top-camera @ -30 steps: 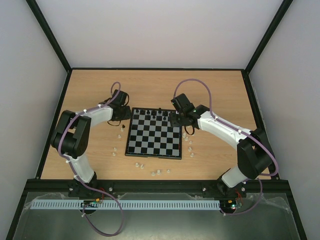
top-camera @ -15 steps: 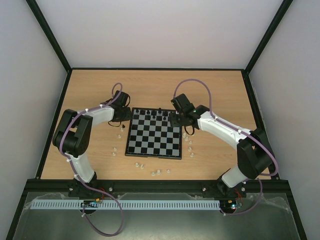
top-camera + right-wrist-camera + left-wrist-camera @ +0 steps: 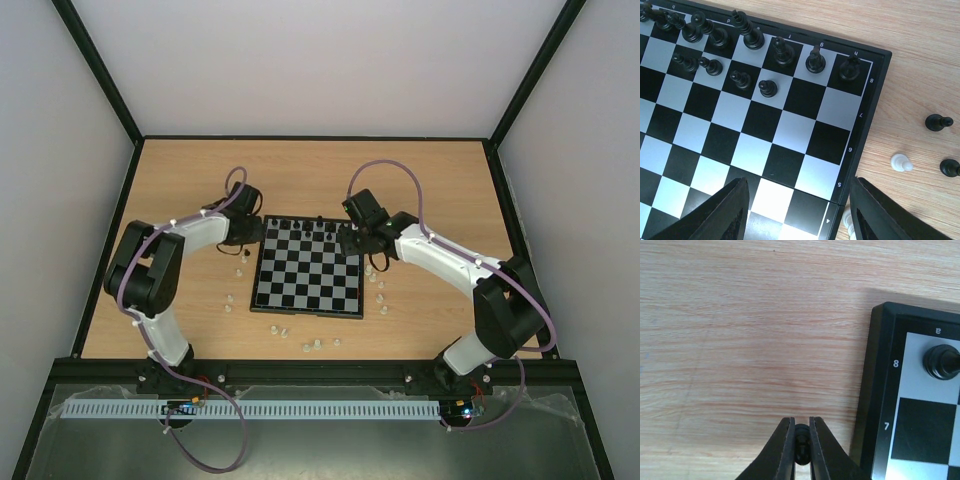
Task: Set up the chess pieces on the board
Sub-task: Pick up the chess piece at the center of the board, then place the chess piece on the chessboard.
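Here the board (image 3: 305,285) lies about the middle of the wooden worktop (image 3: 440,180), a little nearer the near edge than the far one. The left gripper (image 3: 801,437) has its fingers drawn together on a small black chessman (image 3: 801,446), pinched between the tips. It hangs over bare wood just beside the board's corner that faces the far-left corner of the worktop (whether the chessman touches the wood cannot be told). The right gripper (image 3: 797,212) has its fingers (image 3: 722,215) spread wide apart with nothing between them, and it sits above the part of the board toward the right edge. Below it a row of black pieces (image 3: 781,51) stands along the board's far rank, and four black pawns (image 3: 740,78) stand on the next rank. Off the board toward the right edge, two loose black pawns (image 3: 938,122) and a whitish pawn (image 3: 901,162) stand on the wood. More whitish pieces (image 3: 318,344) lie scattered toward the near edge and along both sides of the board.
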